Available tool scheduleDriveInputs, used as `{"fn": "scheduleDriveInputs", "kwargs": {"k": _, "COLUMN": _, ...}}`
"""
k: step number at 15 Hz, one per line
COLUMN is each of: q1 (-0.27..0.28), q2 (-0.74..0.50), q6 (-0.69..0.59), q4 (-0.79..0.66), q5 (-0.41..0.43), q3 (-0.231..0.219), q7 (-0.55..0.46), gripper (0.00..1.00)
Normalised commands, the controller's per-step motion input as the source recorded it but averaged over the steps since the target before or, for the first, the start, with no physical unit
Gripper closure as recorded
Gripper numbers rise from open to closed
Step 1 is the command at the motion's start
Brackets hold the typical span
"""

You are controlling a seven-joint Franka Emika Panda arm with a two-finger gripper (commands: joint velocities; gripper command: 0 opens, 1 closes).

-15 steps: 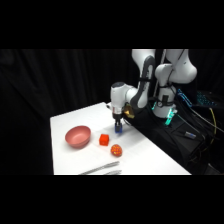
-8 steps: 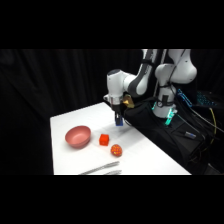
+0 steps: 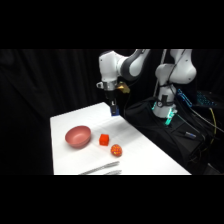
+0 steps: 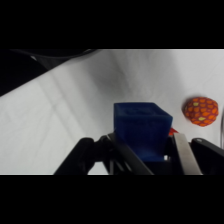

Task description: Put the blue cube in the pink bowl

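Note:
The blue cube (image 4: 142, 129) fills the lower middle of the wrist view, clamped between the two fingers of my gripper (image 4: 145, 150), which is shut on it. In the side view the gripper (image 3: 114, 111) hangs well above the table's far edge, with the blue cube (image 3: 114, 112) as a small dark-blue spot at its tip. The pink bowl (image 3: 78, 135) rests on the table to the lower left of the gripper, a good distance away and lower. It is out of the wrist view.
A red cube (image 3: 104, 139) lies just right of the bowl. An orange-red ball (image 3: 116, 150) (image 4: 200, 110) sits nearer the front. Metal tongs (image 3: 102, 171) lie at the table's front edge. Black equipment and cables stand to the right of the table (image 3: 150, 160).
The gripper has risen from near the table surface, carrying the blue cube with it. The bowl, red cube and ball have stayed put.

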Motion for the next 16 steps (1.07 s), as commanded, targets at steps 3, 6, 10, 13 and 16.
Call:
{"fn": "scheduleDriveInputs", "kwargs": {"k": 3, "q1": -0.104, "q2": 0.23, "q6": -0.35, "q4": 0.54, "q5": 0.161, "q3": 0.114, "q7": -0.35, "gripper": 0.77}}
{"fn": "scheduleDriveInputs", "kwargs": {"k": 6, "q1": -0.111, "q2": 0.39, "q6": -0.31, "q4": 0.63, "q5": 0.149, "q3": 0.091, "q7": -0.31, "gripper": 0.77}}
{"fn": "scheduleDriveInputs", "kwargs": {"k": 10, "q1": -0.133, "q2": 0.44, "q6": -0.27, "q4": 0.68, "q5": 0.119, "q3": 0.074, "q7": -0.26, "gripper": 0.77}}
{"fn": "scheduleDriveInputs", "kwargs": {"k": 13, "q1": -0.146, "q2": 0.4, "q6": -0.26, "q4": 0.7, "q5": 0.131, "q3": 0.079, "q7": -0.24, "gripper": 0.77}}
{"fn": "scheduleDriveInputs", "kwargs": {"k": 16, "q1": -0.139, "q2": 0.39, "q6": -0.26, "q4": 0.71, "q5": 0.151, "q3": 0.1, "q7": -0.2, "gripper": 0.77}}
